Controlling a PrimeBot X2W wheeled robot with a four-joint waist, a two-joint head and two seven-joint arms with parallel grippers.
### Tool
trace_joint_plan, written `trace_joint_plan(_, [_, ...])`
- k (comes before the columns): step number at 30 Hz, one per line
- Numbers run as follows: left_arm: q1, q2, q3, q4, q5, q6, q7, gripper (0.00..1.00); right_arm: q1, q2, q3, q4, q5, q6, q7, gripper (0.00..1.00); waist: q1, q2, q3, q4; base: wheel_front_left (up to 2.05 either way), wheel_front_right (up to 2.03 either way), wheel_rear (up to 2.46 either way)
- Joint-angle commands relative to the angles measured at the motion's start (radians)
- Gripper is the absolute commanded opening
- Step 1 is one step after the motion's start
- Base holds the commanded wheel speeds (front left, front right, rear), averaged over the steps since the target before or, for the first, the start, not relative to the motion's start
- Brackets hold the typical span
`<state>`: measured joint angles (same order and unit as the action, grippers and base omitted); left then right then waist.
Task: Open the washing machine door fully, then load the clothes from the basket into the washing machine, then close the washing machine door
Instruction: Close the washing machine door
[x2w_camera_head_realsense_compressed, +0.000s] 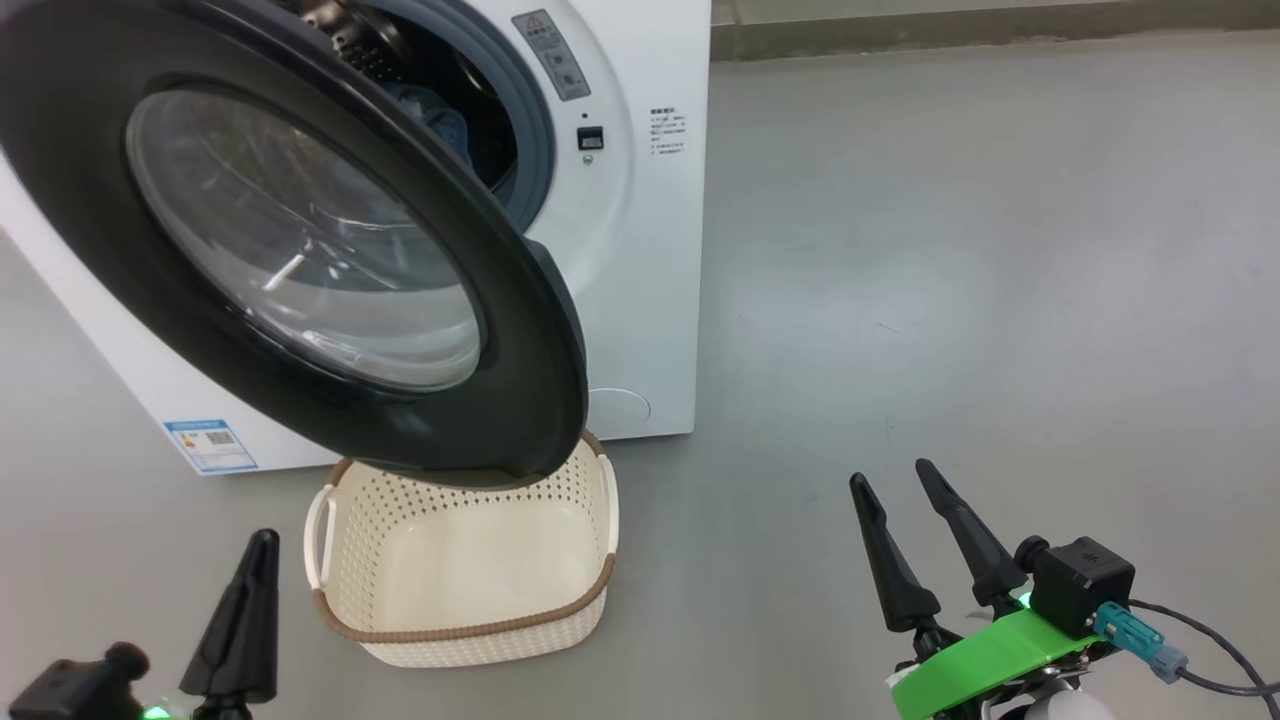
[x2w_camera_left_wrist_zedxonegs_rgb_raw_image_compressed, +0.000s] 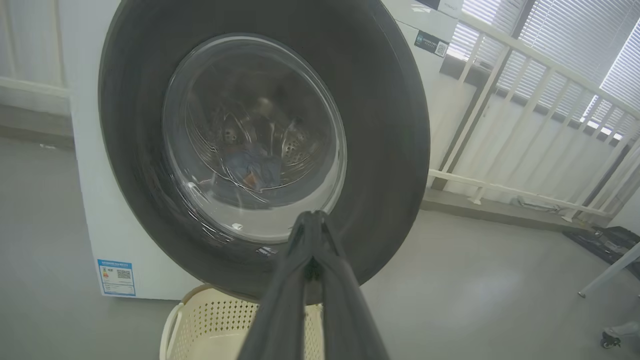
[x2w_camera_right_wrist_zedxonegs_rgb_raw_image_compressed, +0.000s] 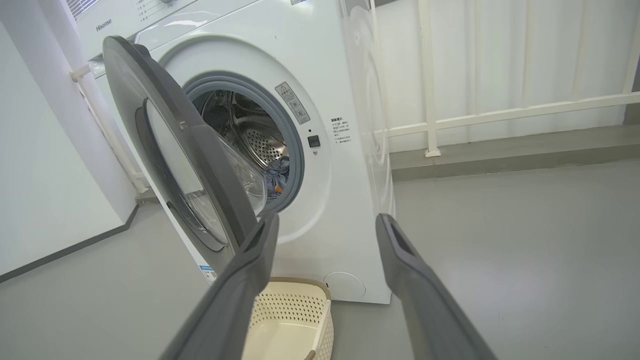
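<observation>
The washing machine (x2w_camera_head_realsense_compressed: 640, 250) (x2w_camera_right_wrist_zedxonegs_rgb_raw_image_compressed: 340, 165) stands at the upper left with its door (x2w_camera_head_realsense_compressed: 300, 250) (x2w_camera_left_wrist_zedxonegs_rgb_raw_image_compressed: 390, 130) (x2w_camera_right_wrist_zedxonegs_rgb_raw_image_compressed: 170, 150) swung about halfway out over the basket (x2w_camera_head_realsense_compressed: 460, 570) (x2w_camera_left_wrist_zedxonegs_rgb_raw_image_compressed: 210, 320) (x2w_camera_right_wrist_zedxonegs_rgb_raw_image_compressed: 295, 320). Blue clothes (x2w_camera_head_realsense_compressed: 440, 120) (x2w_camera_right_wrist_zedxonegs_rgb_raw_image_compressed: 277, 172) lie inside the drum, seen also through the door glass as clothes (x2w_camera_left_wrist_zedxonegs_rgb_raw_image_compressed: 250, 170). The cream basket on the floor holds nothing visible. My left gripper (x2w_camera_head_realsense_compressed: 258, 545) (x2w_camera_left_wrist_zedxonegs_rgb_raw_image_compressed: 312, 217) is shut and empty, low at the left, its tips short of the door's lower rim. My right gripper (x2w_camera_head_realsense_compressed: 895, 480) (x2w_camera_right_wrist_zedxonegs_rgb_raw_image_compressed: 325, 222) is open and empty, off to the right over the floor.
Grey floor (x2w_camera_head_realsense_compressed: 950, 250) spreads to the right of the machine. A white railing (x2w_camera_left_wrist_zedxonegs_rgb_raw_image_compressed: 525, 120) (x2w_camera_right_wrist_zedxonegs_rgb_raw_image_compressed: 500, 115) runs behind and beside the machine. A white wall (x2w_camera_right_wrist_zedxonegs_rgb_raw_image_compressed: 45, 175) stands on the machine's far side. A dark object (x2w_camera_left_wrist_zedxonegs_rgb_raw_image_compressed: 607, 245) lies on the floor near the railing.
</observation>
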<state>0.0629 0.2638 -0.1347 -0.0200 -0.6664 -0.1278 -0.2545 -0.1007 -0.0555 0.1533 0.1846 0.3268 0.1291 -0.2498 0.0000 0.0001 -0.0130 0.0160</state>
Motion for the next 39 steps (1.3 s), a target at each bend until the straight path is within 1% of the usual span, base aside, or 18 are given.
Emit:
trace_joint_plan(1, [-0.033,-0.004,0.061,-0.017,0.091,-0.003,-0.007,0.00,-0.010,0.005,0.029,-0.024,0.003,0.002,-0.012,1.00,0.0000,-0.0001,-0.001,0.007,0.00,0.00,0.00])
trace_joint_plan(2, [-0.028,-0.024,0.083,-0.013,0.141,-0.003,-0.007,0.00,-0.011,0.005,0.030,-0.024,0.004,0.002,-0.012,1.00,0.0000,-0.0001,-0.001,0.009,0.00,0.00,0.00])
trace_joint_plan(4, [-0.019,-0.067,0.109,-0.013,0.197,-0.003,-0.007,0.00,-0.011,0.005,0.032,-0.024,0.006,0.002,-0.012,1.00,0.0000,-0.0001,-0.001,0.012,0.00,0.00,0.00])
trace_joint_plan(6, [-0.003,-0.089,0.102,-0.001,0.264,-0.003,-0.007,0.00,-0.012,0.005,0.037,-0.022,0.009,0.002,-0.012,1.00,0.0000,-0.0001,-0.002,0.015,0.00,0.00,0.00])
trace_joint_plan(8, [0.003,-0.096,0.088,0.017,0.284,-0.003,-0.007,0.62,-0.013,0.005,0.038,-0.020,0.007,0.002,-0.012,1.00,0.0000,-0.0001,-0.002,0.017,0.00,0.00,0.00])
trace_joint_plan(9, [0.004,-0.101,0.087,0.026,0.284,-0.003,-0.007,1.00,-0.014,0.005,0.037,-0.020,0.006,0.002,-0.012,1.00,0.0000,-0.0001,-0.002,0.019,0.00,0.00,0.00])
trace_joint_plan(14, [-0.002,-0.112,0.092,0.050,0.288,-0.003,-0.007,1.00,-0.016,0.005,0.034,-0.019,0.005,0.002,-0.012,1.00,0.0000,-0.0001,-0.001,0.022,0.00,0.00,0.00])
trace_joint_plan(21, [-0.012,-0.111,0.079,0.065,0.287,-0.003,-0.007,1.00,-0.015,0.005,0.034,-0.017,0.005,0.002,-0.012,1.00,0.0000,-0.0001,0.003,0.027,0.00,0.00,0.00])
trace_joint_plan(39, [-0.008,-0.119,0.066,0.053,0.285,-0.003,-0.007,1.00,-0.015,0.005,0.038,-0.014,0.003,0.002,-0.012,1.00,0.0000,-0.0001,0.001,0.036,0.00,0.00,0.00])
